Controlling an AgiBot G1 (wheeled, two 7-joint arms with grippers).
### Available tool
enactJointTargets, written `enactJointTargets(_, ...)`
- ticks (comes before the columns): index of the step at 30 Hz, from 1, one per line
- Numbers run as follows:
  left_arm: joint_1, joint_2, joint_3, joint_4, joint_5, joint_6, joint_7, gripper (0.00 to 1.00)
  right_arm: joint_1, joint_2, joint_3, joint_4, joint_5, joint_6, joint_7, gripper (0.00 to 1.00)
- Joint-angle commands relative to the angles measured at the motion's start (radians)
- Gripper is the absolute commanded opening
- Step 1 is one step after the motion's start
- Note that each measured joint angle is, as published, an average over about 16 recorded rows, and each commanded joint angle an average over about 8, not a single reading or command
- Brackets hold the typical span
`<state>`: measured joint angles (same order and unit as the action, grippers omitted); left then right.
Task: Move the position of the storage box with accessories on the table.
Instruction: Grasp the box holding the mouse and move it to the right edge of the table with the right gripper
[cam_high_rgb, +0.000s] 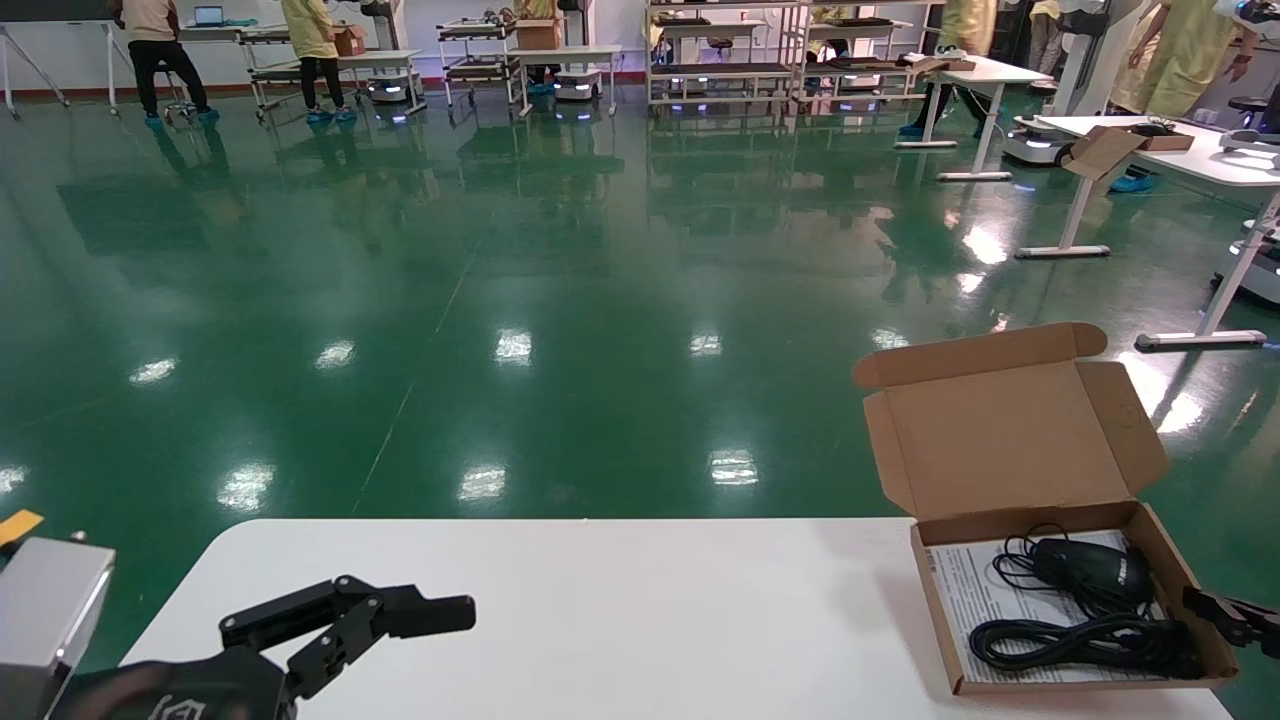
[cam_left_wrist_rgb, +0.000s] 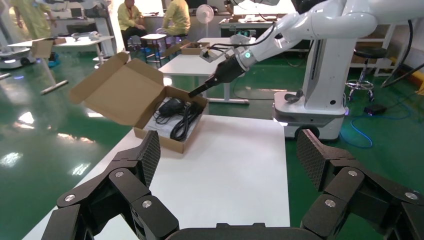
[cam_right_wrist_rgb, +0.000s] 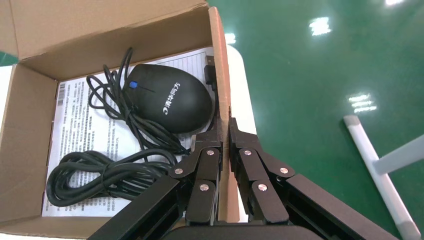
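Note:
The storage box (cam_high_rgb: 1010, 430), brown cardboard with its flap lid standing open, sits at the right end of the white table (cam_high_rgb: 620, 600). In it lie a black mouse (cam_high_rgb: 1090, 567), a coiled black cable (cam_high_rgb: 1080, 640) and a white printed sheet (cam_high_rgb: 965, 590). My right gripper (cam_high_rgb: 1205, 605) is shut on the box's right side wall (cam_right_wrist_rgb: 220, 75), one finger inside and one outside, as the right wrist view (cam_right_wrist_rgb: 224, 127) shows. The mouse (cam_right_wrist_rgb: 167, 97) and cable (cam_right_wrist_rgb: 100, 175) lie just beside the inner finger. My left gripper (cam_left_wrist_rgb: 227, 152) is open and empty over the table's front left.
The box stands close to the table's right edge and back right corner. Beyond the table is green floor. Other white tables (cam_high_rgb: 1150, 140), shelving racks (cam_high_rgb: 720, 50) and people stand far off.

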<state>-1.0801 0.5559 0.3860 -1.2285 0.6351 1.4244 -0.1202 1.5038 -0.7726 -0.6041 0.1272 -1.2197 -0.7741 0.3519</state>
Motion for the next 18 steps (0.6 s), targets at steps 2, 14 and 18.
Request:
enactJointTargets(2,0.0,0.0,0.0,0.0,0.0,0.0,0.0,1.0,-0.02,-0.013,0.026,-0.011,0.036,0.027,-0.05,0.0)
enactJointTargets(14,0.0,0.0,0.0,0.0,0.0,0.0,0.0,1.0,-0.044,-0.023,0.054,-0.074,0.075,0.029,-0.146,0.0)
enactJointTargets(18,0.0,0.0,0.0,0.0,0.0,0.0,0.0,1.0,-0.043,-0.017,0.056,-0.088,0.077,0.028,-0.164,0.0)
